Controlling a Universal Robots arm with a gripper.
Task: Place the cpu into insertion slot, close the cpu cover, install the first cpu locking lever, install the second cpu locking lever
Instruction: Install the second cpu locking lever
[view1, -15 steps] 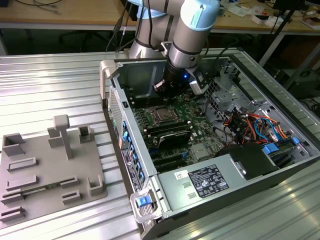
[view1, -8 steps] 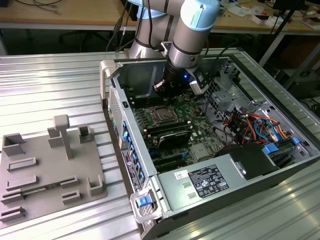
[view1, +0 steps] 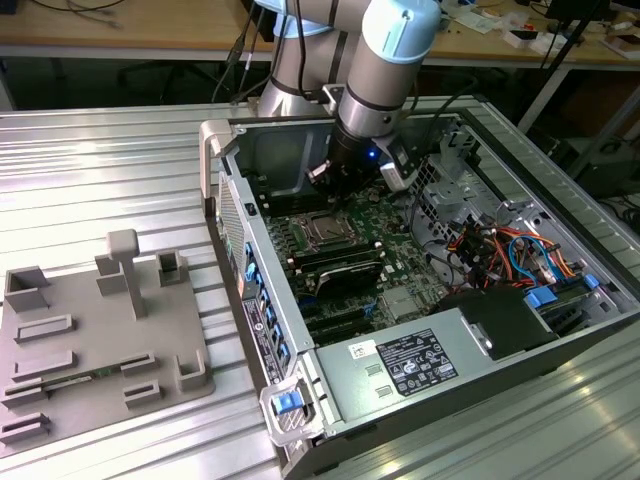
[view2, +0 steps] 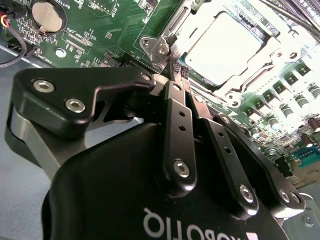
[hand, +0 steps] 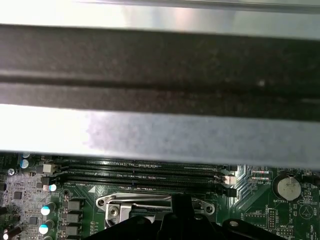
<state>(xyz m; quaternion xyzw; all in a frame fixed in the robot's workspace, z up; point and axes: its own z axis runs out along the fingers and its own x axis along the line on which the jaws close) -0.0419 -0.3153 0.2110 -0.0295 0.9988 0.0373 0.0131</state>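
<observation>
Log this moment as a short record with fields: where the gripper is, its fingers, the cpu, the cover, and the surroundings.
gripper position: gripper low over the motherboard, tips at the edge of the cpu cover
gripper fingers: shut, tips pressed together, nothing seen between them
cpu: cpu seated in the insertion slot, metal top showing
cover: lying flat over the cpu, framing it
surroundings: open computer case on a ribbed metal table; grey fixture tray on the exterior view's left
</observation>
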